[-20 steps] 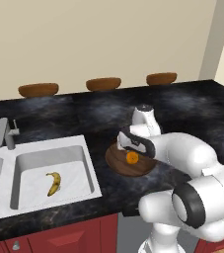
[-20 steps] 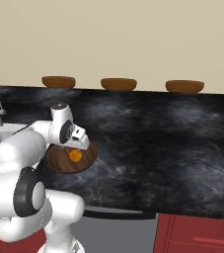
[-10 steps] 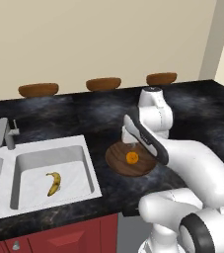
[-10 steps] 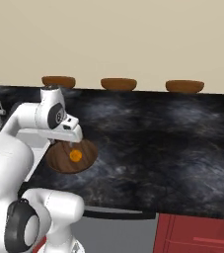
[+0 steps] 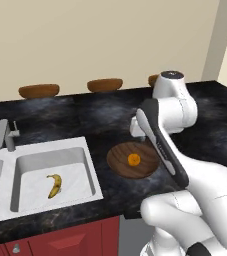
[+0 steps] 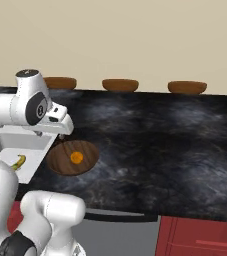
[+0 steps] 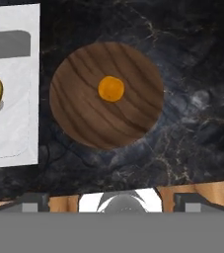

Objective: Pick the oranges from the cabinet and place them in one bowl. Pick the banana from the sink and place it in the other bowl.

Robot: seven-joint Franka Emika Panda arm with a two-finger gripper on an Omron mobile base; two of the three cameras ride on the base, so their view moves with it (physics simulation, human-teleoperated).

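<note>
one orange [image 7: 111, 89] sits in the middle of the wooden bowl [image 7: 79, 126] on the dark worktop [image 7: 192, 74], and the banana [image 5: 54, 185] lies in the sink [image 5: 80, 150] basin. the tool [image 5: 136, 128] hangs above the bowl, spread wide and empty. the banana looks light and soft-skinned, likely bruising under a hard pinch; its thick middle, gripped across the curve, seems the safest hold.

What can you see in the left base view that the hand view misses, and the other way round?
Only the left base view takes in the faucet, the brown stool tops behind the counter and the robot's arm. Only the hand view looks straight down on the wooden bowl, showing its grain. Both show one orange in that bowl and the banana in the sink.
</note>
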